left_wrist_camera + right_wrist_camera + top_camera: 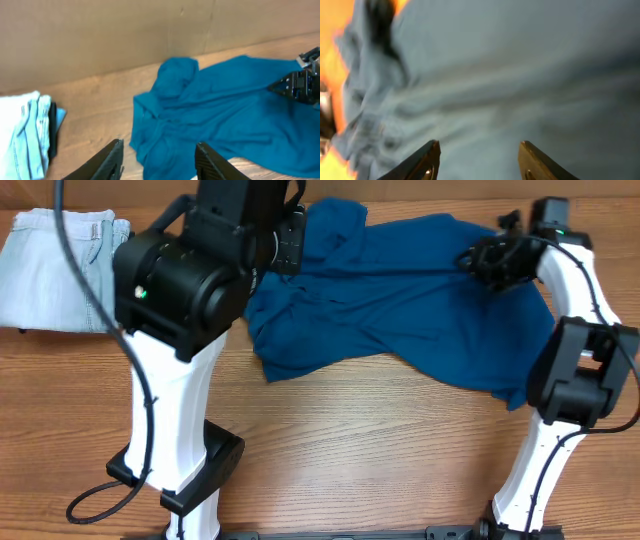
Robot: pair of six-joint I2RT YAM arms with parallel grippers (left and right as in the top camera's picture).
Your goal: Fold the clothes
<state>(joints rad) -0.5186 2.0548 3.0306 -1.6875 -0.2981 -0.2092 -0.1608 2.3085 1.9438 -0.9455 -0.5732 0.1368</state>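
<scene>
Overhead: we look straight down on the bench [330, 430] from high up, taking in both arms. Left wrist: we look down and forward from high up past the left tool [159, 145] at 6 o'clock toward the wall [100, 35] at 12 o'clock, at middle range. Right wrist: we sit very near the cloth, blurred, with the right tool [479, 143] at 6 o'clock. All three views share the teal shirt [400, 310]; overhead and left wrist also share the jeans [50, 270] near 9 o'clock.
</scene>
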